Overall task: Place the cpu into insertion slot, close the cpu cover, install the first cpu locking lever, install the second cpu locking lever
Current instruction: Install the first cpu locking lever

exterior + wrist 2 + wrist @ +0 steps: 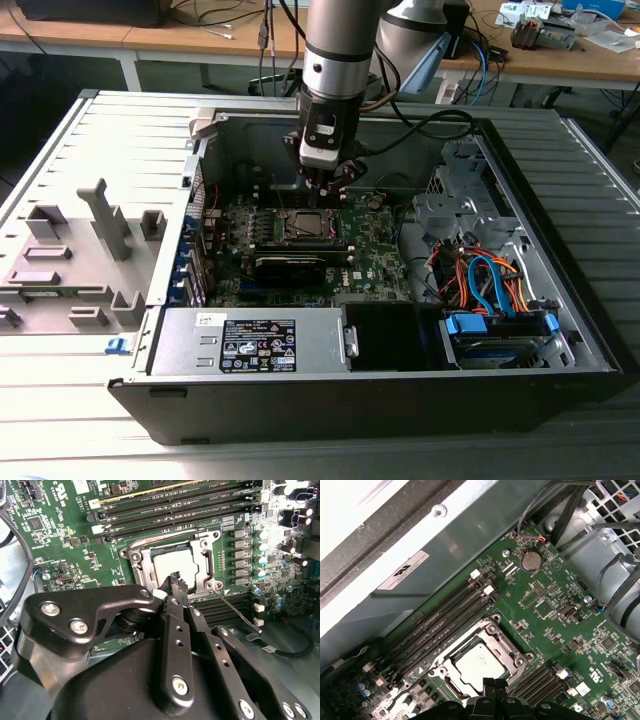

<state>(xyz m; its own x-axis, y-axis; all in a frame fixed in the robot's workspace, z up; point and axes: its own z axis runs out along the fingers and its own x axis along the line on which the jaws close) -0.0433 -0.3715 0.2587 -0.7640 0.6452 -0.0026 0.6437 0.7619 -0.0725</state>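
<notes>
The insertion slot (303, 226) sits mid-motherboard inside the open computer case. The silver cpu cover (141, 565) (512, 655) lies flat on it. Through its window shows the pale grey top of the cpu (172, 562) (477, 662). A thin metal locking lever (231, 606) sticks out slantwise from one corner of the socket, over the memory slots. My gripper (328, 185) hangs just over the socket's edge. Its black fingertips (175, 580) (495, 684) are pressed together with nothing seen between them.
Long memory slots (440, 622) flank the socket on two sides. A black card (300, 262) lies just in front of it. The power supply (250, 342) and drive bay with coloured cables (490, 285) fill the case's front and the exterior view's right. A grey parts holder (75, 250) stands outside.
</notes>
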